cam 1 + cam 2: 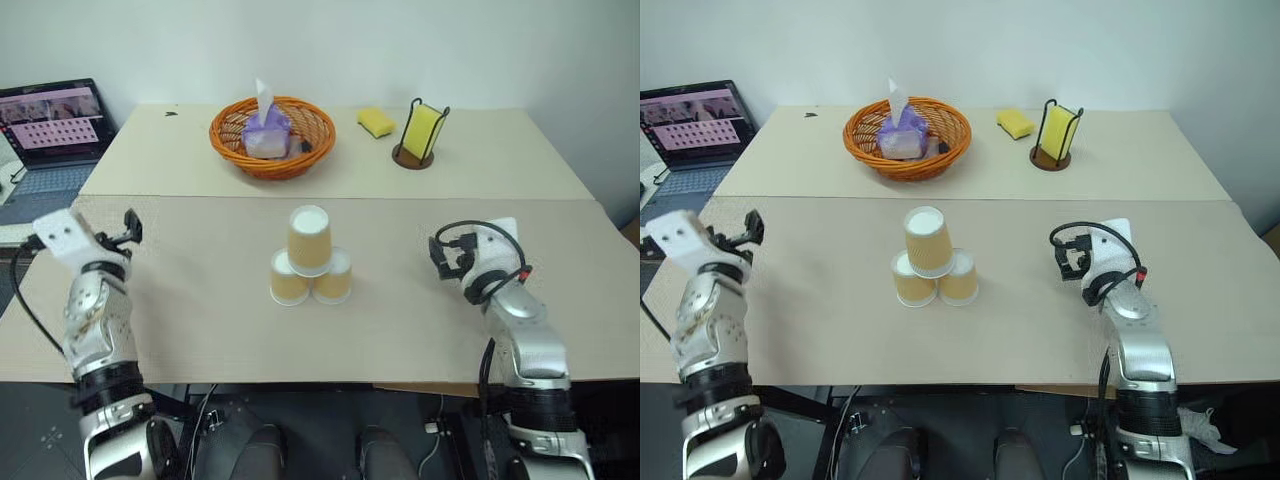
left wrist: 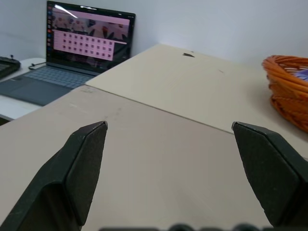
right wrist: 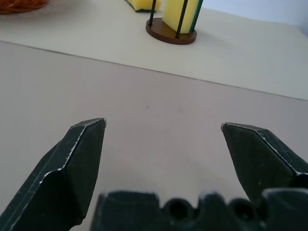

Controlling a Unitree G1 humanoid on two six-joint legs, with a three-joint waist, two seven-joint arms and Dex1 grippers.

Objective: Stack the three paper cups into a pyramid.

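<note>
You have the pyramid (image 1: 309,268) standing at the worktop's (image 1: 200,300) centre: two paper cups (image 1: 288,279) side by side, the third upside down on top. Your left gripper (image 2: 168,132) at nine o'clock and right gripper (image 3: 163,126) at three o'clock flank it, fingers spread, released, holding nothing.

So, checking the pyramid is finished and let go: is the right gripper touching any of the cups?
Apart. In the left eye view the right gripper sits well to the side of the three paper cups, with bare table between them.
</note>
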